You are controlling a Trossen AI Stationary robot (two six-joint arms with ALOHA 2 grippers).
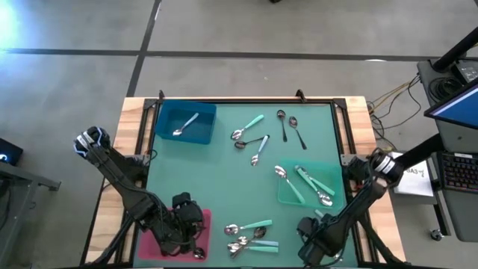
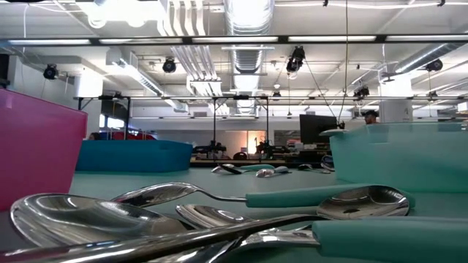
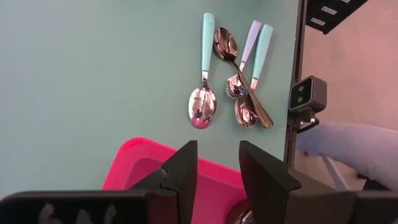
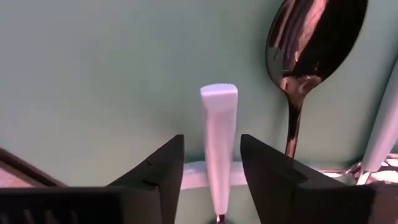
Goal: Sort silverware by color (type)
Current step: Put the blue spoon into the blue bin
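Observation:
The silverware lies in several groups. One cluster of mint-handled and silver spoons [image 1: 250, 235] is near the front edge, and loose mint- and black-handled spoons [image 1: 258, 134] lie farther back. A silver spoon [image 1: 184, 125] rests in the blue tray [image 1: 205, 112], and mint-handled spoons [image 1: 314, 183] rest in the green tray [image 1: 287, 196]. My right gripper [image 4: 211, 155] points down, open, at the front right. Its fingers stand on either side of a pale lilac spoon handle [image 4: 219, 124] lying on the mat. My left gripper [image 3: 217, 168] hangs open over the pink tray [image 3: 140, 165] with nothing between its fingers.
A dark shiny spoon bowl [image 4: 311, 37] and another pale handle [image 4: 380, 118] lie close beside my right gripper. The pink tray holds a spoon [image 1: 198, 254]. A black frame [image 1: 340, 127] edges the green mat. Bare mat lies left of centre between the trays.

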